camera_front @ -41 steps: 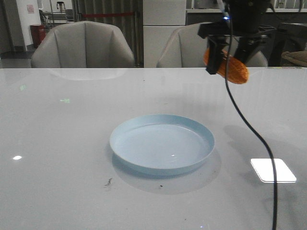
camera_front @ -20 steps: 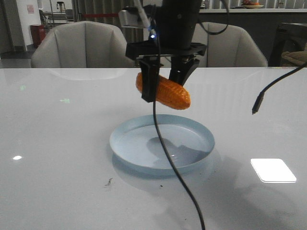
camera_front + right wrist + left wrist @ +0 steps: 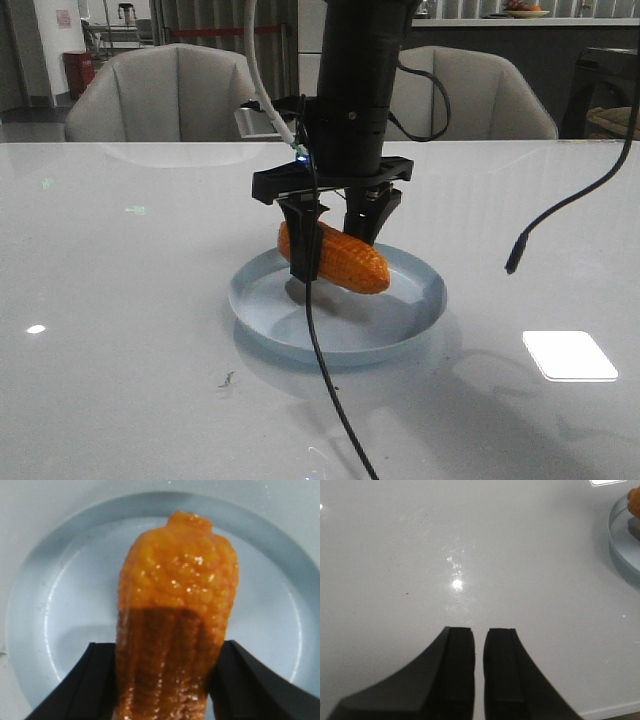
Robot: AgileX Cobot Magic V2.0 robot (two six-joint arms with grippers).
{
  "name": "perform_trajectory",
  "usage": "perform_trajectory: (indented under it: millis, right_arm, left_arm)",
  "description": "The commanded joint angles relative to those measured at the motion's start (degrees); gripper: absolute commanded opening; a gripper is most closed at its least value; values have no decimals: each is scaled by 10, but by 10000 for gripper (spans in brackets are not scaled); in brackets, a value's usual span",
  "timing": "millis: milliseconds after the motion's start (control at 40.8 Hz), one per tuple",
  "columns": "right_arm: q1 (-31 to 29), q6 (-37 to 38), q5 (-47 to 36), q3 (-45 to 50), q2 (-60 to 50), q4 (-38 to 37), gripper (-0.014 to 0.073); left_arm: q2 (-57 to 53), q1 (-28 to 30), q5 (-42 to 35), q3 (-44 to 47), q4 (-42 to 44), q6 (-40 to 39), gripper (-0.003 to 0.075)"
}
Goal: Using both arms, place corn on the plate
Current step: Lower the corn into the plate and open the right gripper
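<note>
The orange corn [image 3: 335, 258] hangs tilted just above the inside of the pale blue plate [image 3: 432, 290], held across its middle by my right gripper [image 3: 333, 250]. In the right wrist view the gripper [image 3: 162, 647] is shut on the corn [image 3: 177, 595], whose tapered tip points out over the plate [image 3: 50, 605]. I cannot tell whether the corn touches the plate floor. My left gripper [image 3: 480, 630] is part open with nothing in it, low over bare table; the plate's rim [image 3: 625, 545] and a bit of corn [image 3: 635, 502] show at that view's edge.
A dark cable [image 3: 320, 380] trails from the right gripper down toward the table's front. Another loose cable end [image 3: 515, 265] hangs at the right. Two grey chairs [image 3: 175, 95] stand behind the table. A bright light patch [image 3: 570, 355] lies front right.
The right arm carried the corn from high at the back right to over the plate, then lowered it down close to the plate's inside.
</note>
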Motion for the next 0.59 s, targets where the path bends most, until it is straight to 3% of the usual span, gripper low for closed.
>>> perform_trajectory:
  millis: [0,73,171,563]
  right_arm:
    - [-1,-9,20,-20,-38,6,437]
    - [-1,-9,20,-21,-38,6,545]
    - [-1,-9,21,-21,-38,6,610]
    - [-2,-1,59,-47,-54,5,615]
  left_arm:
    - [-3,2,-39,-17,-2,-7,168]
    - [-3,2,-39,-17,-2,-7,168]
    - [-3,2,-39,-17,-2,-7,168]
    - [-3,2,-39,-17,-2,-7,168]
